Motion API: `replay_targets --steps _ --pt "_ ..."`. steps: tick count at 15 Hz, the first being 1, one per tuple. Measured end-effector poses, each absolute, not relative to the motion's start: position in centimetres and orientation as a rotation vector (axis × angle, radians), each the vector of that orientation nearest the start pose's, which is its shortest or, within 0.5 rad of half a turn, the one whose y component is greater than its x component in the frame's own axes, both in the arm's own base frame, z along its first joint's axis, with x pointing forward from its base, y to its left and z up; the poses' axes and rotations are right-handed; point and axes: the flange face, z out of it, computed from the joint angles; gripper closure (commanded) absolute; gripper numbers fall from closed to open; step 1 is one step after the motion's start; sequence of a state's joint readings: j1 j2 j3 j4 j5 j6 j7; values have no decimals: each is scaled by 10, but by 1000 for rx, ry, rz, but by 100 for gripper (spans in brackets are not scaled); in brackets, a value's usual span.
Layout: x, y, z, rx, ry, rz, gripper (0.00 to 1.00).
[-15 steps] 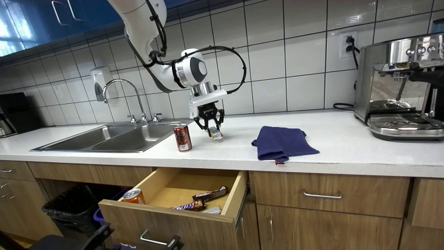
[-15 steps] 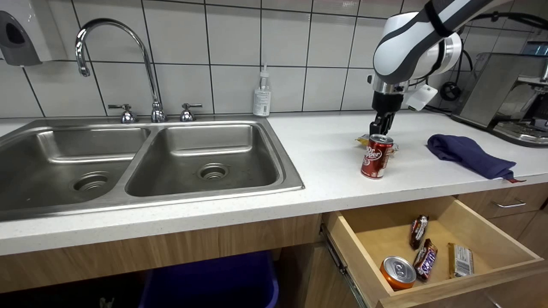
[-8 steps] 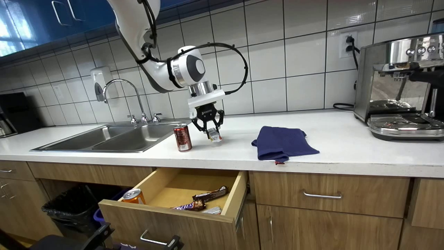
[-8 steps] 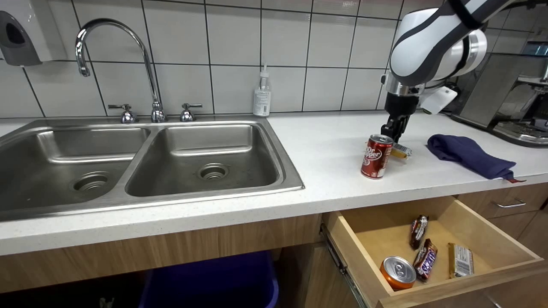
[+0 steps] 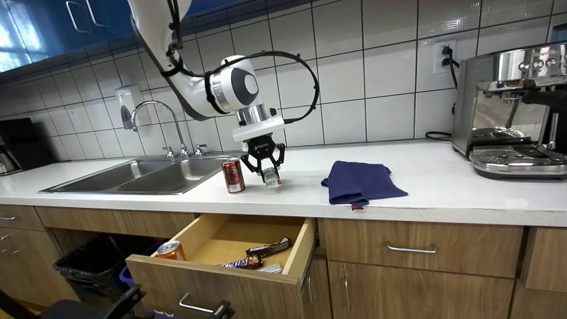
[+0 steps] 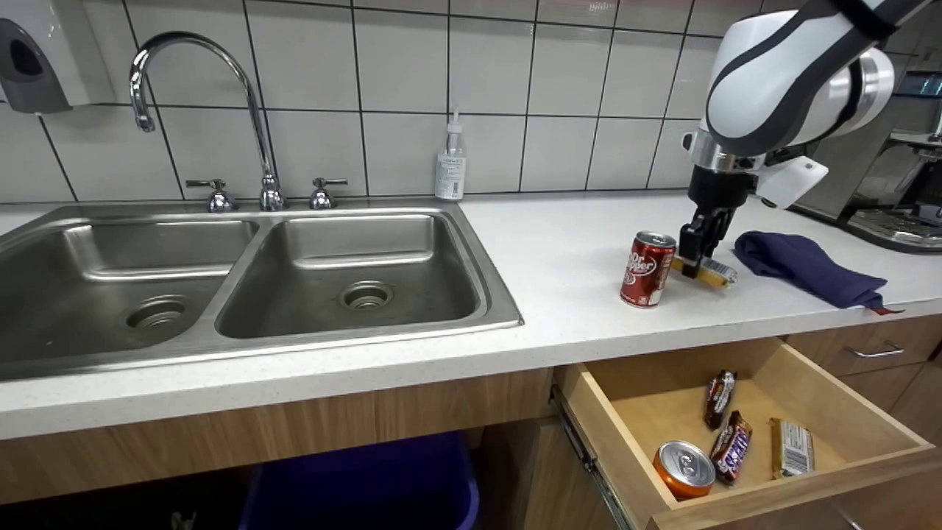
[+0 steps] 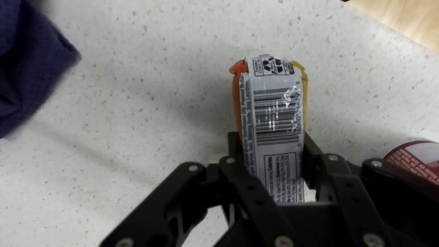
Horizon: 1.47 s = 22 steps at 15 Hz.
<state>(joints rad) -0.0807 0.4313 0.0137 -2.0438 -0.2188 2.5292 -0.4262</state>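
Note:
My gripper (image 7: 272,149) is shut on a wrapped bar (image 7: 276,113), its fingers pressing the two long sides. The silver back label with a barcode faces the wrist camera, and orange and yellow wrapper shows along the edges. In both exterior views the bar (image 5: 272,178) appears to hang just above the white counter, pointing down and outward from the fingertips. A red soda can (image 6: 647,269) stands upright close beside the gripper, on the sink side. On the opposite side lies a dark blue cloth (image 5: 363,182). The bar's rear end is hidden by the gripper's body.
Below the counter edge a drawer (image 6: 846,475) stands pulled out. It holds an orange can (image 6: 684,471), a Snickers bar (image 6: 732,447), a dark-wrapped bar (image 6: 720,397) and a yellow-edged bar (image 6: 793,447). A steel sink (image 6: 493,294) and a coffee machine (image 5: 518,110) flank the work area.
The arm has carried the bar away from behind the red can, toward the blue cloth and the counter's front edge. The grip is unchanged; can, cloth and drawer have not moved.

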Motion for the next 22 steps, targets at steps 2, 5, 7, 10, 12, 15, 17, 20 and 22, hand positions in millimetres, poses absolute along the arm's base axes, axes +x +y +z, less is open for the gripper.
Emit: replay_targets --steps 2,5,7,10,12,15,17,20,22 --pt "588 -41 232 -3164 -846 -41 83" --pt "569 -45 230 -3167 -835 -47 83" --pt "556 -47 228 -3167 -835 -53 83" --pt "536 -48 223 -3166 -851 -61 83" --pt "523 -49 220 -3165 -885 -65 83" --pt "505 -48 217 -3161 -952 -68 83" --pt "493 -47 216 -3156 -997 -71 83" --pt "477 -45 217 -3148 -1043 -90 83" --pt "467 -42 219 -3141 -1068 -103 83"
